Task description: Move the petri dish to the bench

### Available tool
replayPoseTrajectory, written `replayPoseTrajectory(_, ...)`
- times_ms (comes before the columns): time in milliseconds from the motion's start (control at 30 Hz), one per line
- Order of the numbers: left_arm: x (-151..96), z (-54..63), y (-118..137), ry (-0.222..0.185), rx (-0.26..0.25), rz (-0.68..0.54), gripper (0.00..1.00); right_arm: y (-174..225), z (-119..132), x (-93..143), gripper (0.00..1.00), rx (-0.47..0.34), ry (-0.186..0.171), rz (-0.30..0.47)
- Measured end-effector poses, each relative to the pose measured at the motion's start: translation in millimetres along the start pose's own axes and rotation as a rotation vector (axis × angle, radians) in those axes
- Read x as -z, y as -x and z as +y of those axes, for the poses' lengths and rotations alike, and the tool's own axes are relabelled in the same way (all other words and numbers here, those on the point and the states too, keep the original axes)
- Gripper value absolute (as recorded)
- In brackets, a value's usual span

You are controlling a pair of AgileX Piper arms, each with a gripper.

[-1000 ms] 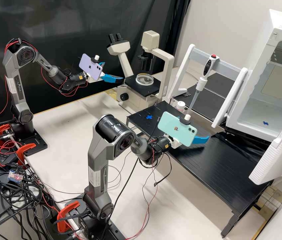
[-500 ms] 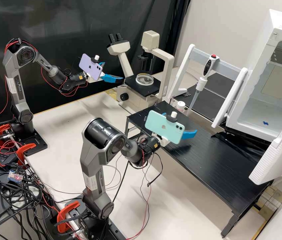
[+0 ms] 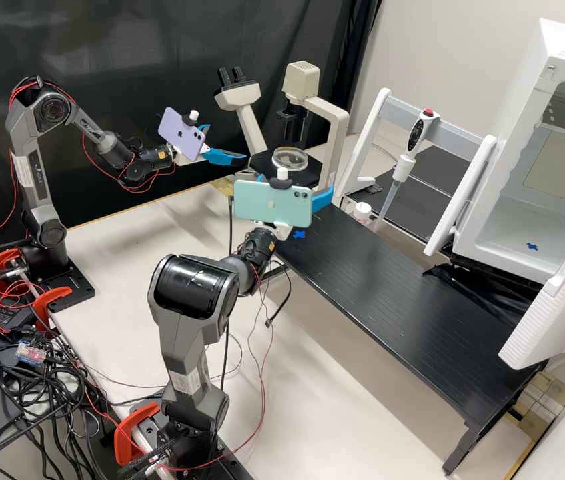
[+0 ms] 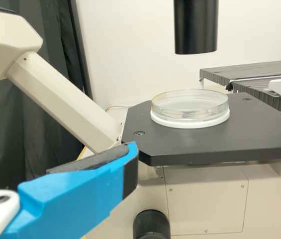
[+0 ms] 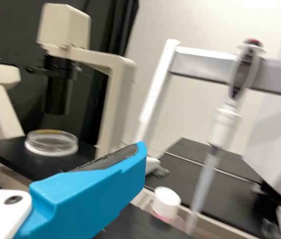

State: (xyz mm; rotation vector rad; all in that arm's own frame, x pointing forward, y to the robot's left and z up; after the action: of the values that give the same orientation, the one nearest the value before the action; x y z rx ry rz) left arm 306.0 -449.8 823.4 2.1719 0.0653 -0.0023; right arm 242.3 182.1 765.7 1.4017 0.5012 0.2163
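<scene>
High view: on the microscope (image 3: 301, 81), the petri dish (image 3: 289, 158) lies ahead of the left fingers (image 3: 225, 157), farther from the right fingers (image 3: 323, 198); both pairs spread.

Right pincer (image 3: 322, 198) now away from the black shelf's (image 3: 395, 287) middle, nearer the microscope (image 3: 337, 133) and petri dish (image 3: 289, 159)

in the high view, a mint-green smartphone (image 3: 272, 203) in front of the microscope (image 3: 340, 133) hides part of the right gripper (image 3: 295, 180) and the stage's near side, and a lilac smartphone (image 3: 181, 134) beside the microscope partly covers the left gripper (image 3: 228, 143). the left wrist view's edge cuts off the microscope's binocular head (image 4: 8, 45); the contents of the petri dish (image 3: 289, 159) on its stage (image 4: 220, 142) are unclear.
</scene>
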Motion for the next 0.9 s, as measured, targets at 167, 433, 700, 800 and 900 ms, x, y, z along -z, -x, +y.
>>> replayPoseTrajectory(167,0.0,0.0,0.0,0.000,0.000,0.000,1.00,-21.6,-9.3,34.6,1.00,0.049,0.026,0.066)
replayPoseTrajectory(433,0.0,0.0,0.0,0.000,0.000,0.000,1.00,-62.5,-31.2,62.2,1.00,0.128,0.043,0.061)
replayPoseTrajectory(700,0.0,0.0,0.0,0.000,0.000,0.000,1.00,-107.7,-61.7,60.1,1.00,0.242,-0.016,-0.028)
replayPoseTrajectory(800,0.0,0.0,0.0,0.000,0.000,0.000,1.00,-129.3,-73.5,56.2,1.00,0.275,-0.030,-0.067)
replayPoseTrajectory(900,0.0,0.0,0.0,0.000,0.000,0.000,1.00,-144.8,-79.8,50.7,1.00,0.297,-0.060,-0.103)
